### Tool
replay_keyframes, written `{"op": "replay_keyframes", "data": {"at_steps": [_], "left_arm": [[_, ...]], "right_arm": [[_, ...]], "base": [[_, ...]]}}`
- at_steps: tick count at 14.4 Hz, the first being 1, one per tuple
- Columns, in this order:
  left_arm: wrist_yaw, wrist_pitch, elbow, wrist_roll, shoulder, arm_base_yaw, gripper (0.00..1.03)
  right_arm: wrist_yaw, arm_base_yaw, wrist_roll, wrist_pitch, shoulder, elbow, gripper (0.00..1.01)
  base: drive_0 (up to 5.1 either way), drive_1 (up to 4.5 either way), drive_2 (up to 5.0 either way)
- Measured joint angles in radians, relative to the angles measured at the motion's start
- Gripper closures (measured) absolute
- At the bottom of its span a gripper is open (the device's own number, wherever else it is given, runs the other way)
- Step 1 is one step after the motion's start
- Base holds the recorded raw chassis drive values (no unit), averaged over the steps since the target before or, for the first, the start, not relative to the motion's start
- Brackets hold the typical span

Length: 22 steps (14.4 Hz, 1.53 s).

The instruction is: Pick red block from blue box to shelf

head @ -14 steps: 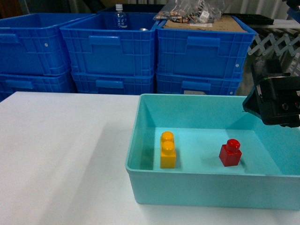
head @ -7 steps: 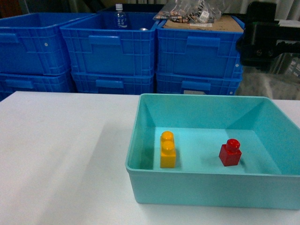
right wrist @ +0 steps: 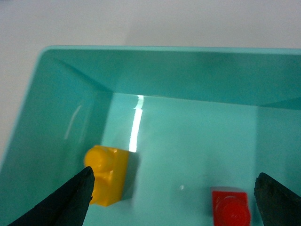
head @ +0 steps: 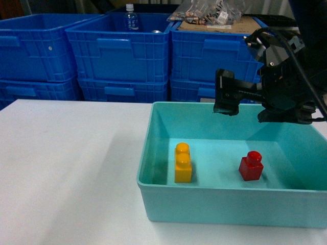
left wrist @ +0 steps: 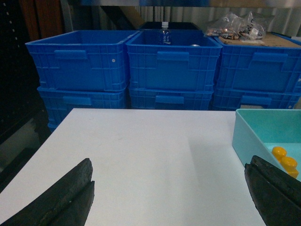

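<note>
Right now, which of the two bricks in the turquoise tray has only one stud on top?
The red block has a single round stud and sits right of the taller, two-stud yellow brick in the blue box.

A white table [head: 66,168] carries only the blue box [head: 214,206].

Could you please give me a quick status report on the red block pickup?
Right claw open, over the box, empty. Left claw open, idle. Red block on box floor, untouched. Yellow brick stands apart, nothing blocking.
</note>
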Motion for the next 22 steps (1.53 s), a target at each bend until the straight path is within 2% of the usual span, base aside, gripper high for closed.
{"op": "replay_keyframes", "data": {"at_steps": [2, 4, 6, 9, 12, 17, 22], "left_arm": [[0.000, 0.000, 0.000, 0.000, 0.000, 0.000, 0.05], [0.000, 0.000, 0.000, 0.000, 0.000, 0.000, 0.05], [0.000, 0.000, 0.000, 0.000, 0.000, 0.000, 0.05], [-0.001, 0.000, 0.000, 0.000, 0.000, 0.000, 0.05], [0.000, 0.000, 0.000, 0.000, 0.000, 0.000, 0.05], [0.000, 0.000, 0.000, 0.000, 0.000, 0.000, 0.05], [0.000, 0.000, 0.000, 0.000, 0.000, 0.000, 0.05]], "right_arm": [[0.045, 0.000, -0.034, 0.010, 0.065, 0.014, 0.03], [0.063, -0.001, -0.052, 0.031, 0.095, -0.001, 0.03], [0.066, -0.002, -0.062, 0.064, 0.098, -0.042, 0.03], [0.080, -0.019, -0.097, 0.106, 0.102, -0.108, 0.03], [0.080, -0.041, -0.109, 0.135, 0.125, -0.116, 0.03], [0.070, -0.031, -0.133, 0.199, 0.170, -0.127, 0.03], [0.089, -0.011, -0.165, 0.215, 0.248, -0.101, 0.03]], "base": [[0.0, 0.00, 0.0], [0.0, 0.00, 0.0], [0.0, 0.00, 0.0], [0.0, 0.00, 0.0], [0.0, 0.00, 0.0], [0.0, 0.00, 0.0], [0.0, 0.00, 0.0]]}}
